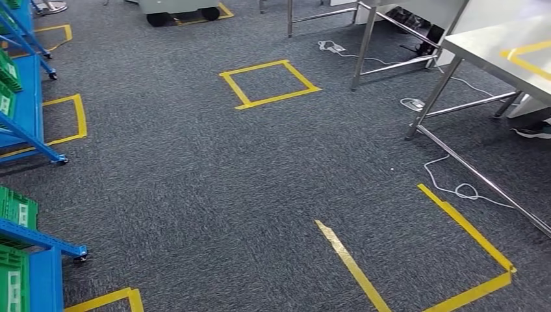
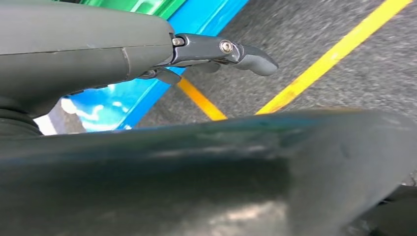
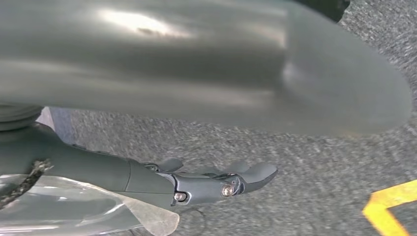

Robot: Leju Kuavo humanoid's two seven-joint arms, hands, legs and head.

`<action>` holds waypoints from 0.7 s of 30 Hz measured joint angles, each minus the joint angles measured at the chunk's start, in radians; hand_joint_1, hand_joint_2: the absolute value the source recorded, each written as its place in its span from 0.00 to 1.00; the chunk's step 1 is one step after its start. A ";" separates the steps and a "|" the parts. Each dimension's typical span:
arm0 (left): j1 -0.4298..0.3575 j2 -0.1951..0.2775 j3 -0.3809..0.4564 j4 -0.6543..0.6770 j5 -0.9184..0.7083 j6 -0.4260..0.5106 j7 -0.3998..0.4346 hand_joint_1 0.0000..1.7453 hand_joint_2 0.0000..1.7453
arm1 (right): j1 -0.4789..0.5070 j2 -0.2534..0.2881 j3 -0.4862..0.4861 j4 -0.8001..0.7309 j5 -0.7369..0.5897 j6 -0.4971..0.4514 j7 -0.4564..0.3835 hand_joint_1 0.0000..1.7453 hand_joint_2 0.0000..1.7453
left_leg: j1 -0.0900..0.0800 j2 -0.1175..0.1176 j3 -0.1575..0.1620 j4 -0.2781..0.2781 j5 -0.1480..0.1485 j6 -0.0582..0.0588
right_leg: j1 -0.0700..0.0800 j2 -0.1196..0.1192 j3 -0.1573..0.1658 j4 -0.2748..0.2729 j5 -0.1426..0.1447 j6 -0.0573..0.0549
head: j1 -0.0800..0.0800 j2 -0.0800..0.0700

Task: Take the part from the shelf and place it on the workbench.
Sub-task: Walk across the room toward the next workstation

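Two hands are seen hanging over the floor. The left hand (image 2: pixel 223 51) is stretched out flat and nothing is held in it. The right hand (image 3: pixel 216 182) is also stretched out, but a clear film (image 3: pixel 74 211) lies against its back, and it cannot be told whether this is gripped or whether it wraps the part.

No part can be made out elsewhere; it may sit in the green bins (image 1: pixel 16 208) on the blue shelf (image 1: pixel 29 107), well apart from the workbench (image 1: pixel 494 52).

If the film is only loosely caught, it could be dropped during walking. A foot could be snagged by the white cable (image 1: pixel 455 190) lying near the bench legs, and the shelf's wheeled feet could be clipped in a turn.

The floor is covered by grey speckled carpet (image 1: pixel 227 169), marked with yellow tape squares (image 1: pixel 269 83).
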 joint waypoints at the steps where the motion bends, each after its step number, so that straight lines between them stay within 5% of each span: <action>1: -0.001 0.001 -0.002 0.000 0.002 0.001 0.000 0.00 0.00 | 0.000 0.000 0.000 0.002 0.002 -0.001 -0.001 0.00 0.00 | -0.003 0.022 0.040 -0.073 0.025 0.003 | 0.002 -0.012 0.005 0.001 -0.004 0.004 | 0.000 0.000; 3: -0.005 0.002 -0.004 0.001 0.007 0.006 -0.001 0.00 0.00 | -0.001 -0.002 -0.001 0.006 0.006 -0.003 -0.003 0.00 0.00 | -0.008 0.050 0.086 -0.161 0.050 0.017 | 0.008 -0.033 0.012 0.003 -0.011 0.014 | 0.003 0.000; 6: -0.003 0.003 -0.006 0.005 0.017 0.013 -0.003 0.00 0.00 | -0.009 -0.006 -0.002 0.013 0.012 -0.006 -0.007 0.00 0.00 | -0.011 0.029 0.084 -0.174 0.054 0.039 | 0.007 -0.047 0.025 0.002 -0.016 0.029 | 0.007 0.000; 8: -0.002 0.005 -0.009 0.007 0.026 0.018 -0.003 0.00 0.00 | -0.013 -0.008 -0.002 0.018 0.017 -0.009 -0.011 0.00 0.00 | -0.007 0.010 0.084 -0.181 0.061 0.052 | 0.003 -0.001 0.008 0.043 -0.047 0.037 | 0.010 0.000; 10: -0.005 0.007 -0.015 0.008 0.036 0.022 -0.003 0.00 0.00 | -0.012 -0.010 -0.004 0.024 0.023 -0.011 -0.015 0.00 0.00 | -0.005 -0.011 0.081 -0.182 0.065 0.059 | 0.002 0.058 -0.056 0.171 -0.110 0.040 | 0.014 0.000; 12: -0.007 0.008 -0.022 0.009 0.048 0.026 -0.003 0.00 0.00 | -0.010 -0.013 -0.008 0.031 0.030 -0.013 -0.018 0.00 0.00 | -0.006 -0.038 0.079 -0.182 0.066 0.061 | 0.002 0.074 -0.124 0.295 -0.144 0.040 | 0.014 0.000; 13: -0.007 0.008 -0.026 0.010 0.053 0.028 -0.003 0.00 0.00 | -0.010 -0.014 -0.009 0.035 0.034 -0.014 -0.019 0.00 0.00 | -0.007 -0.052 0.080 -0.182 0.066 0.061 | 0.002 0.076 -0.137 0.306 -0.131 0.040 | 0.014 0.000; 15: -0.006 0.010 -0.033 0.012 0.062 0.031 -0.003 0.00 0.00 | -0.010 -0.016 -0.010 0.041 0.039 -0.016 -0.023 0.00 0.00 | -0.006 -0.081 0.083 -0.181 0.065 0.060 | 0.000 0.087 -0.105 0.209 -0.055 0.037 | 0.014 0.000; 17: -0.008 0.012 -0.040 0.013 0.067 0.033 -0.003 0.00 0.00 | -0.012 -0.019 -0.012 0.045 0.042 -0.018 -0.025 0.00 0.00 | -0.007 -0.107 0.083 -0.178 0.063 0.054 | -0.006 0.134 -0.051 0.074 0.005 0.035 | 0.014 0.000; 19: -0.010 0.013 -0.045 0.013 0.072 0.034 -0.003 0.00 0.00 | -0.013 -0.020 -0.013 0.050 0.045 -0.019 -0.026 0.00 0.00 | -0.006 -0.130 0.075 -0.175 0.065 0.042 | -0.007 0.163 -0.024 0.021 0.012 0.032 | 0.013 0.000; 21: -0.009 0.014 -0.049 0.014 0.076 0.036 -0.003 0.00 0.00 | -0.015 -0.022 -0.015 0.052 0.047 -0.019 -0.026 0.00 0.00 | -0.002 -0.150 0.067 -0.175 0.068 0.028 | -0.006 0.144 -0.017 0.016 0.013 0.023 | 0.012 0.000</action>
